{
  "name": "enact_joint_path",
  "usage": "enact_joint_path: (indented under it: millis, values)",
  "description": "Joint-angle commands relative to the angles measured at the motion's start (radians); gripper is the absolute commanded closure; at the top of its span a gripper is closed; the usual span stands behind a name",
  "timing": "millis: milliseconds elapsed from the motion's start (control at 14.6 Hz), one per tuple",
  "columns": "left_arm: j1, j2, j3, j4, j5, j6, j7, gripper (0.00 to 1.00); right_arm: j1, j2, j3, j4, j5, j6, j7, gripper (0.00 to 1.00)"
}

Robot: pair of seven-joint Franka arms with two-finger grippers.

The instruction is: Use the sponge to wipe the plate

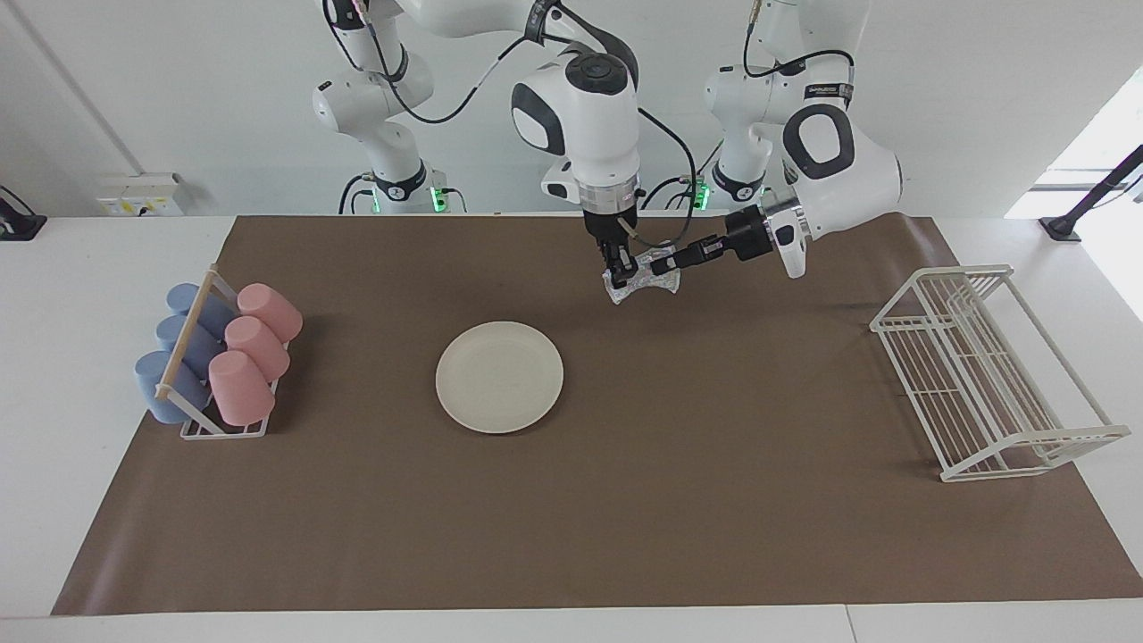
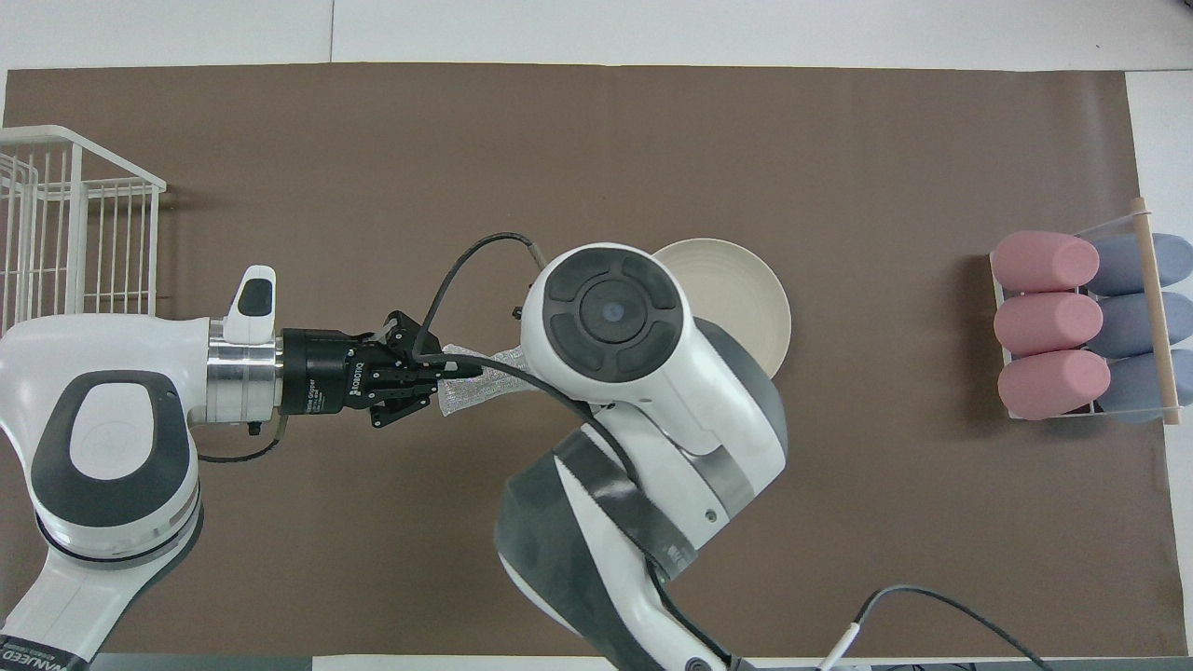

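Note:
The cream-white plate (image 1: pixel 499 377) lies flat in the middle of the brown mat; in the overhead view the right arm's wrist covers part of the plate (image 2: pixel 750 298). The crinkly silvery sponge (image 1: pixel 645 282) hangs above the mat, over the strip between the plate and the robots. My left gripper (image 1: pixel 663 263) reaches in level from the side and is shut on the sponge (image 2: pixel 463 399). My right gripper (image 1: pixel 619 265) points straight down at the sponge's other end. In the overhead view the left gripper (image 2: pixel 473 370) shows, while the right gripper is hidden under its own wrist.
A rack of pink and blue cups (image 1: pixel 214 362) lying on their sides stands at the right arm's end of the mat. A white wire rack (image 1: pixel 982 375) stands at the left arm's end. The same cup rack (image 2: pixel 1081 326) and wire rack (image 2: pixel 65 233) show from overhead.

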Motion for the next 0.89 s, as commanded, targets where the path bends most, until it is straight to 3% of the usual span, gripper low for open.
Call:
enact_joint_path:
  millis: [0, 343, 617, 822]
  values:
    - [-0.002, 0.004, 0.01, 0.011, -0.003, -0.017, -0.019, 1.0, -0.083, -0.077, 0.007, -0.048, -0.019, -0.015, -0.186, 0.0]
    - [0.011, 0.004, 0.013, 0.014, 0.046, -0.005, -0.031, 1.0, -0.269, -0.198, 0.009, -0.059, -0.006, -0.087, -0.625, 0.0]
    - [0.047, 0.052, 0.013, 0.095, 0.355, -0.01, -0.097, 1.0, -0.414, -0.215, 0.007, -0.056, 0.037, -0.179, -1.104, 0.0]
    - [0.046, 0.13, 0.013, 0.26, 0.728, -0.069, -0.239, 1.0, -0.467, -0.222, 0.004, -0.047, 0.043, -0.282, -1.298, 0.0]
